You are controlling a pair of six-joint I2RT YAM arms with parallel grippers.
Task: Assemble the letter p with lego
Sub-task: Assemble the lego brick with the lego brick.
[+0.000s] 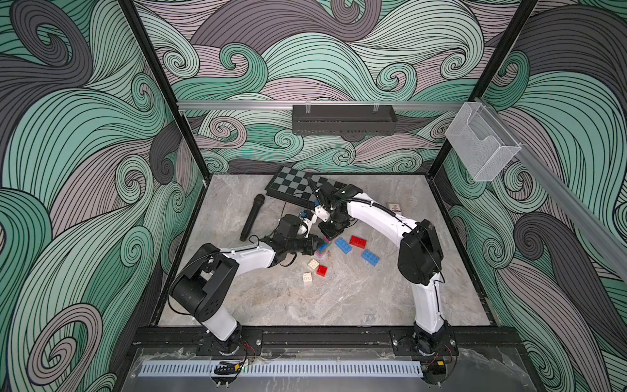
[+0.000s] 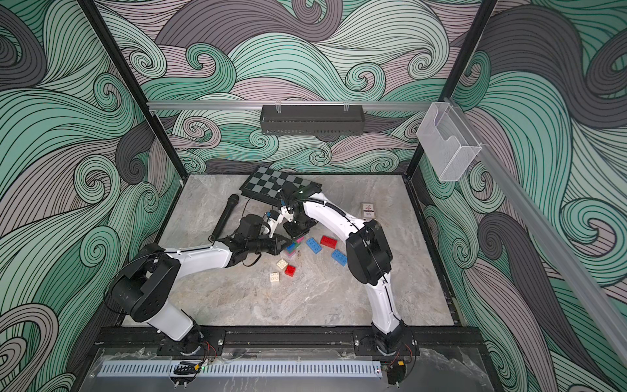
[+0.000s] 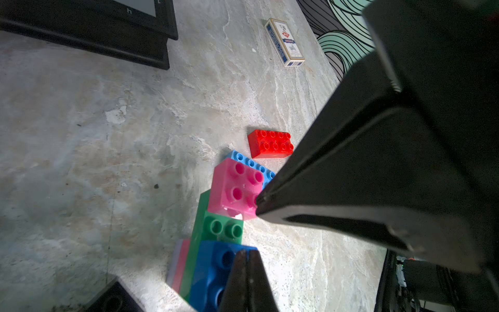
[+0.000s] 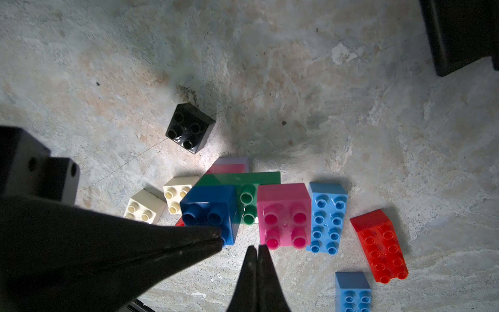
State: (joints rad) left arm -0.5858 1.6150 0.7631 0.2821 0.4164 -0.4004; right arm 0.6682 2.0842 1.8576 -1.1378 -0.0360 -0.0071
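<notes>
I see marbled tabletop (image 1: 305,305): chessboard (image 1: 291,183) at frame centre, microphone (image 1: 251,217) lower left of it, card pack (image 1: 394,207) lower right, lego bricks (image 1: 343,245) scattered below.

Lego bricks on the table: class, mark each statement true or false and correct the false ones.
1. Both the left gripper and the right gripper are shut. True.
2. The black brick is stacked on the pink brick. False: it lies alone on the table, apart from the others.
3. The pink brick and the dark blue brick sit on the green brick. True.
4. The right gripper holds the red oblong brick. False: that brick lies loose on the table.
</notes>
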